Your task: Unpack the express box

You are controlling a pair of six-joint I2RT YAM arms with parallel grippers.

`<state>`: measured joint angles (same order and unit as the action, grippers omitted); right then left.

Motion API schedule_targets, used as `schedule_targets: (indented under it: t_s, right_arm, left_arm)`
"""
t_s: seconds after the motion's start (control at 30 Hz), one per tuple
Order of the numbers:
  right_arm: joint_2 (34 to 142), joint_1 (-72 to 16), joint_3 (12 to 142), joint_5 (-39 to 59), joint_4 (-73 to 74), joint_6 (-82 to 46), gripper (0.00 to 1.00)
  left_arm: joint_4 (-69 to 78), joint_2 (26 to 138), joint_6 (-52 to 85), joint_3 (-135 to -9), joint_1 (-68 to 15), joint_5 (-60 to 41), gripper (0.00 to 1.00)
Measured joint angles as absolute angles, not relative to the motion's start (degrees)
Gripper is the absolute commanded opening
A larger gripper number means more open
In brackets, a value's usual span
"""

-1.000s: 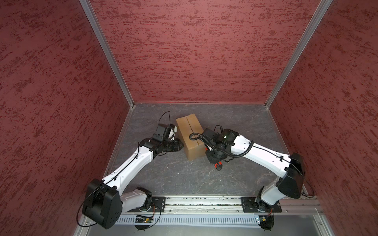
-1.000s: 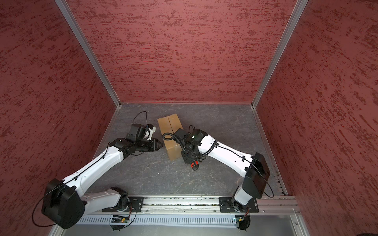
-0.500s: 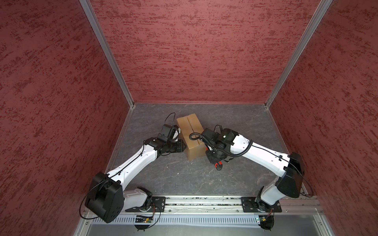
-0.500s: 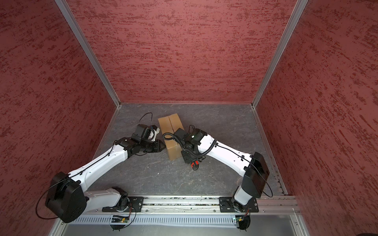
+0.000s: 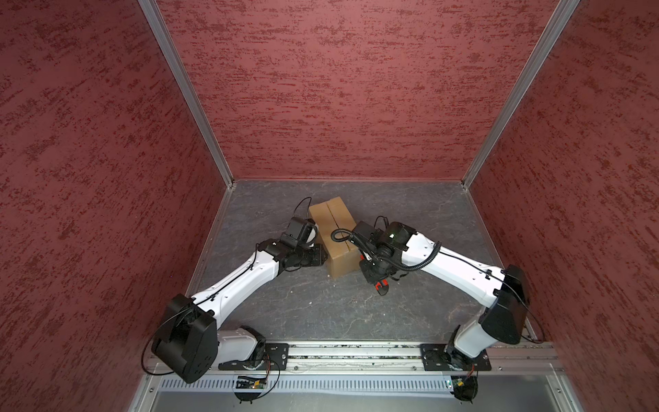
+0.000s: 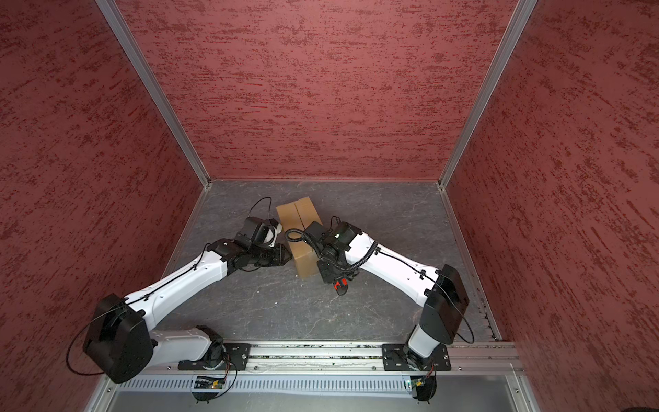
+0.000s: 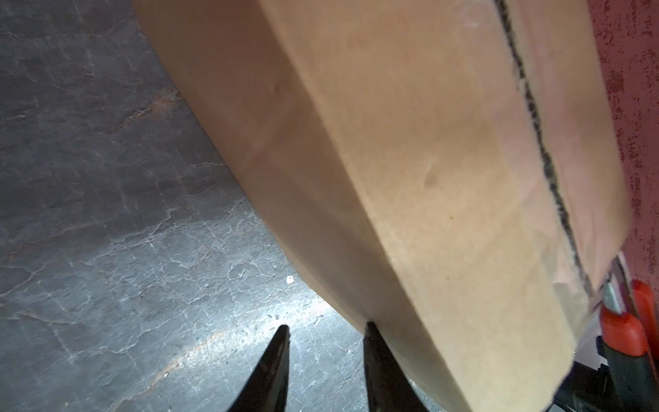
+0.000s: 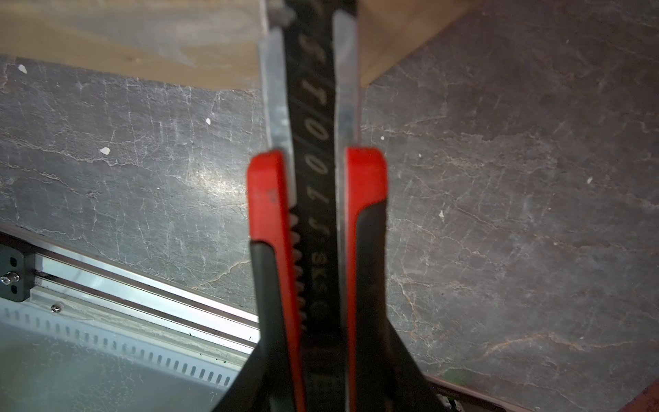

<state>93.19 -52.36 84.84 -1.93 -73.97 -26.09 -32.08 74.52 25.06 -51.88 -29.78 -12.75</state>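
By the express box (image 8: 124, 39), only right wrist shows knife (image 8: 315, 171) lettering.

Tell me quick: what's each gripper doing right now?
The left gripper: jaws open, nothing between them, one tip at the box.
The right gripper: shut on the knife.

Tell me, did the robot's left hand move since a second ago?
Yes. The left hand slid toward the cardboard box, which shifted slightly, and is now right at its side.
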Motion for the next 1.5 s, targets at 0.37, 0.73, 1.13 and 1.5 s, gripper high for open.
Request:
schedule_targets:
  t_s: [0.37, 0.73, 1.13, 1.5]
  right_arm:
    - [93.47, -52.38, 84.84, -1.65, -73.80, -25.21, 0.04]
    - [93.60, -52.40, 84.84, -1.45, -73.52, -24.29, 0.04]
    - [94.65, -52.40, 86.13, -1.26, -73.54, -23.68, 0.03]
    - [95.85, -52.56, 87.11, -1.21, -73.76, -23.53, 0.04]
  left_arm:
    - [-31.79, 75.85, 25.26, -53.21, -30.09, -11.77, 0.36]
    - [-30.33, 76.47, 25.28, -54.06, -30.24, -11.73, 0.36]
    - [-29.41, 76.84, 26.02, -54.11, -30.24, -11.79, 0.35]
    - [-28.51, 76.84, 27.24, -54.11, -30.65, -11.86, 0.35]
